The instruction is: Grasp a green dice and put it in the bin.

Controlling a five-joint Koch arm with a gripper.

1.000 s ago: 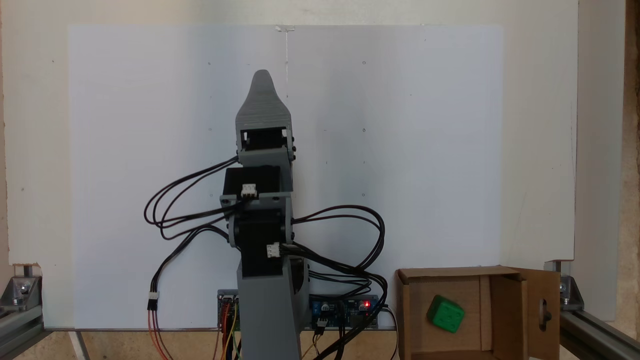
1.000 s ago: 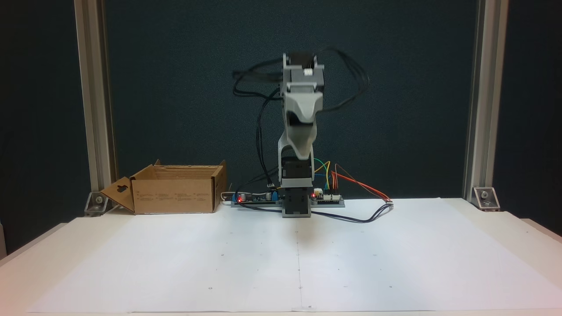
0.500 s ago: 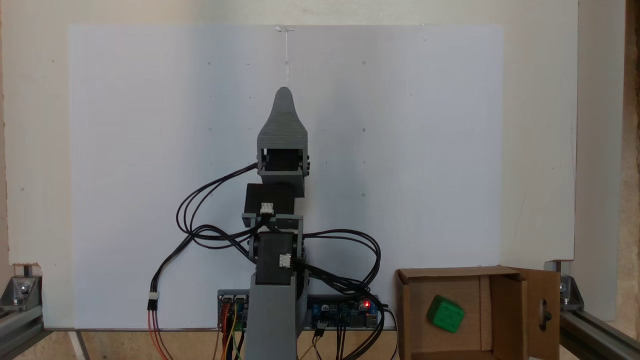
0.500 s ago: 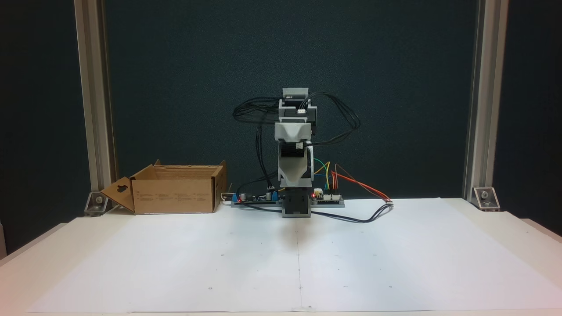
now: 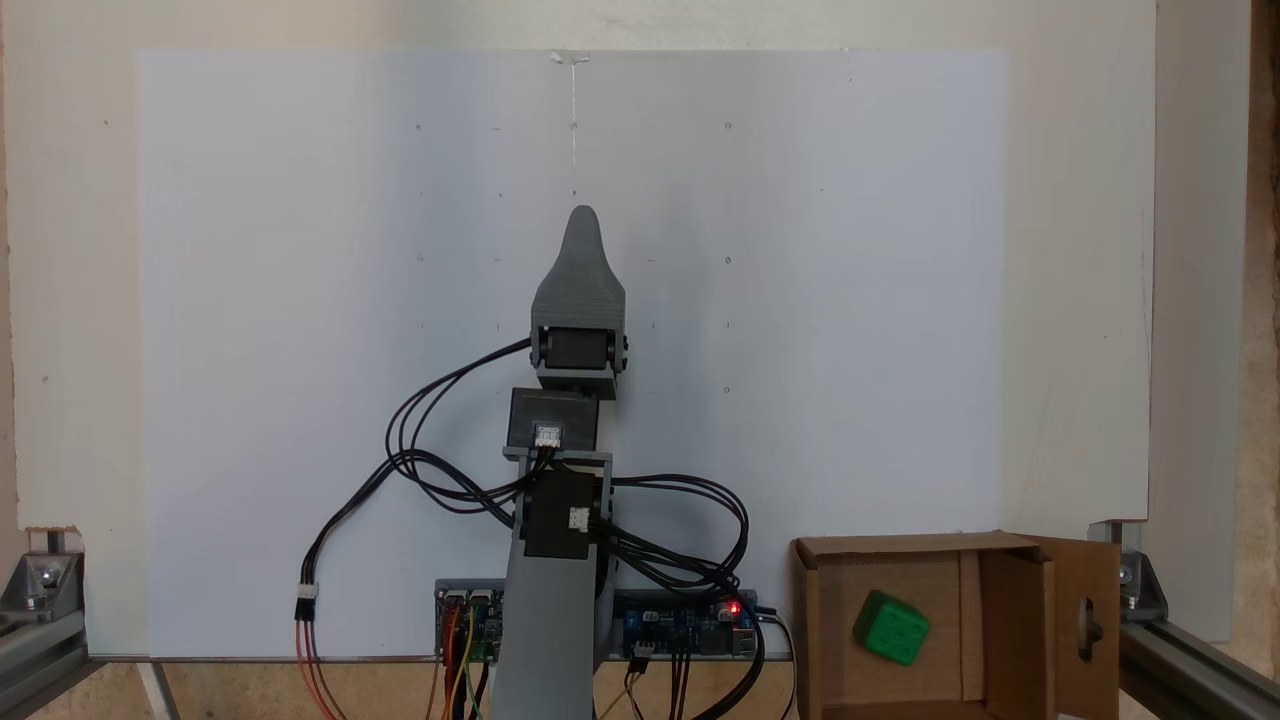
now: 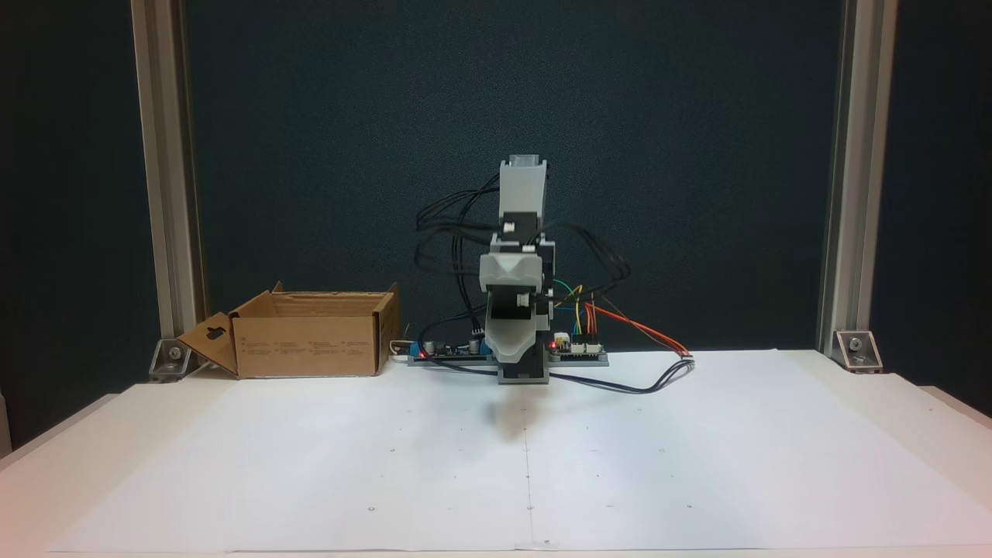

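The green dice (image 5: 890,627) lies inside the brown cardboard bin (image 5: 900,546) at the lower right of a fixed view, resting tilted on the box floor. In the other fixed view the bin (image 6: 310,345) stands at the back left and its wall hides the dice. My gripper (image 5: 582,216) hangs over the middle of the white sheet, well left of the bin, holding nothing. Seen from the front, the gripper (image 6: 512,356) points almost level toward the camera just before the arm's base. Its jaws lie one behind the other, so only one tip shows.
Controller boards (image 5: 700,620) with a red light and loops of black cable (image 5: 440,470) sit around the arm's base. Coloured wires (image 6: 635,329) trail onto the white sheet (image 6: 697,449). Aluminium posts (image 6: 167,194) stand at both back corners.
The arm has folded down and drawn back toward its base, swinging slightly right in the top-down view. The gripper now sits much lower. The dice has stayed in the bin.
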